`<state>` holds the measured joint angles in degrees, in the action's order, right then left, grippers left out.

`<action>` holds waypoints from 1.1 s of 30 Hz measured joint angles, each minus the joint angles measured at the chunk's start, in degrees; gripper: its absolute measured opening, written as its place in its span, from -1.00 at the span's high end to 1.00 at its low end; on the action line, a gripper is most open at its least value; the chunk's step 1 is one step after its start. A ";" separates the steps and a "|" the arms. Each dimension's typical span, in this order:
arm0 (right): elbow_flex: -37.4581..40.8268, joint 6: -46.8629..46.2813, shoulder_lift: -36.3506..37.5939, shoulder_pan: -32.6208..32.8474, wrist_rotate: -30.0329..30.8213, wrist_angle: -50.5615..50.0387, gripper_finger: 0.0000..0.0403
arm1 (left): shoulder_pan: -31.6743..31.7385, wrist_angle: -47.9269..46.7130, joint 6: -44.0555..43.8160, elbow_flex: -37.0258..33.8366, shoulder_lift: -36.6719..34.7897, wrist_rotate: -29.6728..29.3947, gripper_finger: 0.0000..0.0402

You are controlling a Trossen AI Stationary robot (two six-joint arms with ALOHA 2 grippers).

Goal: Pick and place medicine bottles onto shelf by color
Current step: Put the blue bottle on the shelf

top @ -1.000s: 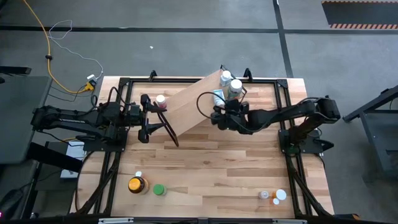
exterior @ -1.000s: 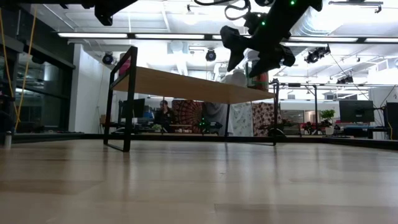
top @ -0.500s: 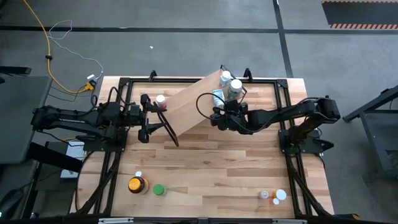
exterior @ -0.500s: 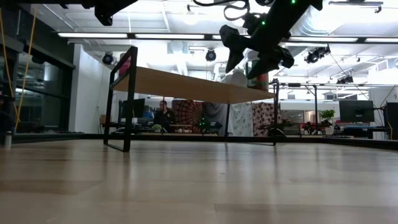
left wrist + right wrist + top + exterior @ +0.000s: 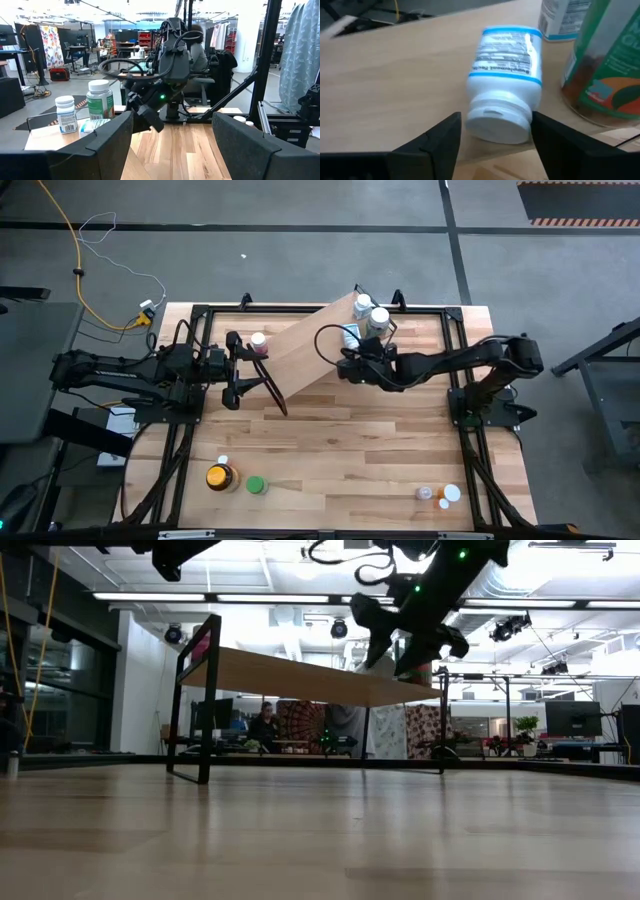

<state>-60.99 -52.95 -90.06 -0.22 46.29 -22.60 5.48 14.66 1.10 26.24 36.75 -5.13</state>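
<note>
Two bottles stand upright at the shelf's (image 5: 315, 345) far right end from above, my right hand (image 5: 345, 366) just beside them, my left hand (image 5: 232, 370) at the other end near a white-capped pink bottle (image 5: 258, 341). Level with the bench (image 5: 320, 830), the right hand hangs above the shelf board. My left wrist camera shows fingers (image 5: 112, 137) spread wide, empty. My right wrist camera shows a toppled white bottle (image 5: 505, 82), cap between my parted fingers (image 5: 442, 137), not gripped.
</note>
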 joint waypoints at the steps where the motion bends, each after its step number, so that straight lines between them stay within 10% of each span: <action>1: 0.00 0.00 -0.27 -0.17 -0.03 -0.22 -0.08 | 0.00 -0.01 0.00 0.00 -0.01 0.00 -0.30; 19: -1.23 1.88 -0.24 0.43 -0.82 0.36 0.18 | 0.00 -0.03 0.15 0.00 0.00 0.00 -0.30; 33: -38.36 7.56 -3.18 -1.41 -28.70 -44.12 0.19 | -0.02 0.09 0.11 -0.01 0.00 0.00 -0.30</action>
<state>-99.35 -45.39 -93.24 -1.64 17.59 -66.72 5.46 14.75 1.21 26.23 36.75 -5.13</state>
